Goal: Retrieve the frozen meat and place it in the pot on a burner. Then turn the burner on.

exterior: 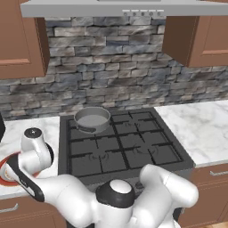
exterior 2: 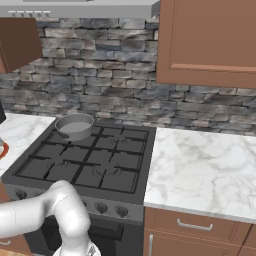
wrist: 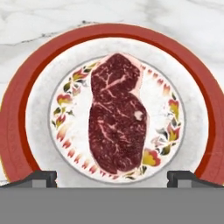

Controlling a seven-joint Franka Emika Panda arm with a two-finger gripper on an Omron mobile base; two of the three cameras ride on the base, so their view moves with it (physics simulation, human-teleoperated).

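The jaws [wrist: 112, 178] stand wide apart and hold nothing; in the hand view one dark tip rises at about seven o'clock and the other at about five o'clock, with the lower end of the meat [wrist: 117, 114] between and just above them. The meat lies flat in the middle of a plate [wrist: 39, 109], its long axis running from twelve to six o'clock, broad in the lower half and pinched a little above the middle, with a pale fat edge along the one o'clock side.

As a frozen slab it should be stiff and fairly light, likely slick on its faces, and thin enough that the tips must come right down to the plate to catch its edges. The best hold looks to be across the narrow width, tips at nine and three o'clock of the slab, near the waist or the broad lower half. The glazed plate may slide or let the slab skate if one tip touches first.

Beyond the plate is the marble table [wrist: 52, 13]. The pot [exterior: 92, 119] sits on the stove [exterior: 133, 151], at the back left burner, well apart from the plate.
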